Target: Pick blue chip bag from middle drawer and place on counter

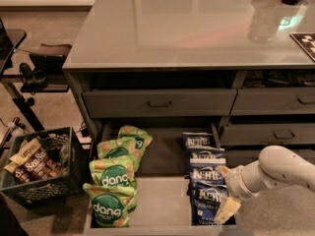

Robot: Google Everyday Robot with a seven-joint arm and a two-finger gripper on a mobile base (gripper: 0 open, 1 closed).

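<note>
The middle drawer (162, 203) is pulled open, showing its pale grey floor. Several blue chip bags stand in a row along its right side, from the back one (197, 140) to the front one (205, 200). My gripper (224, 191) reaches in from the right on a white arm. It is open, with one finger above and one cream finger (227, 210) below, at the right edge of the two front blue bags. It holds nothing. The glossy grey counter (187, 23) spreads above the drawers.
Several green "dang" bags (113, 173) fill the drawer's left side. A shut drawer with a bar handle (160, 103) sits above, narrower drawers (283, 132) to the right. A black crate of snacks (37, 163) stands on the floor at the left. Dark objects sit on the counter's far right.
</note>
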